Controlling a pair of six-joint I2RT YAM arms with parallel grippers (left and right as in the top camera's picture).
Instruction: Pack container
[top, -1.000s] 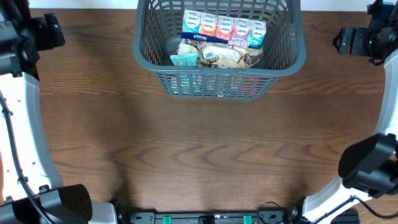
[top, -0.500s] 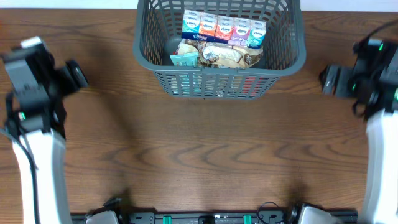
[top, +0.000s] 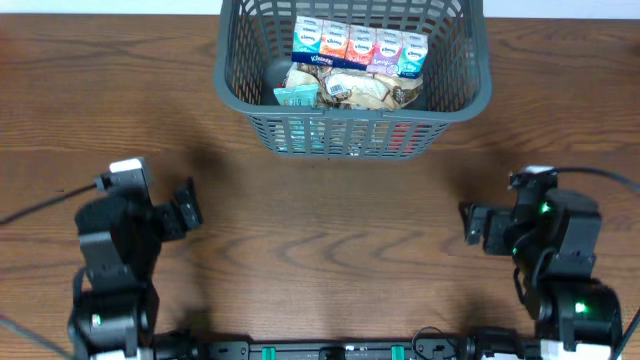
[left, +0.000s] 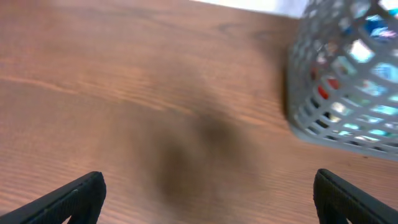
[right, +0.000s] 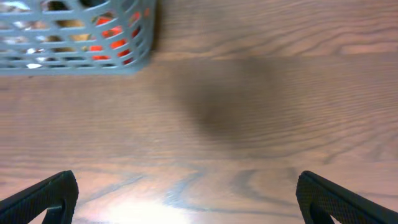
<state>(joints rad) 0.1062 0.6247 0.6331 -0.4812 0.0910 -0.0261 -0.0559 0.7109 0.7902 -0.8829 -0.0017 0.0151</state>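
The dark grey lattice container (top: 230, 90) stands at the table's far middle. Inside it lie a row of small tissue packs (top: 358, 45) and snack packs (top: 350, 90). It also shows in the left wrist view (left: 298, 106) and the right wrist view (right: 134, 59). My left gripper (top: 188, 210) is open and empty at the near left, over bare wood (left: 208, 199). My right gripper (top: 470, 222) is open and empty at the near right, over bare wood (right: 186, 199). Both are well short of the container.
The brown wooden table (top: 330, 250) stretches between the two arms. A cable (top: 40, 205) trails off to the left of the left arm.
Both arms have drawn back from the far table corners to the near edge and lowered. The container and its contents have not moved.
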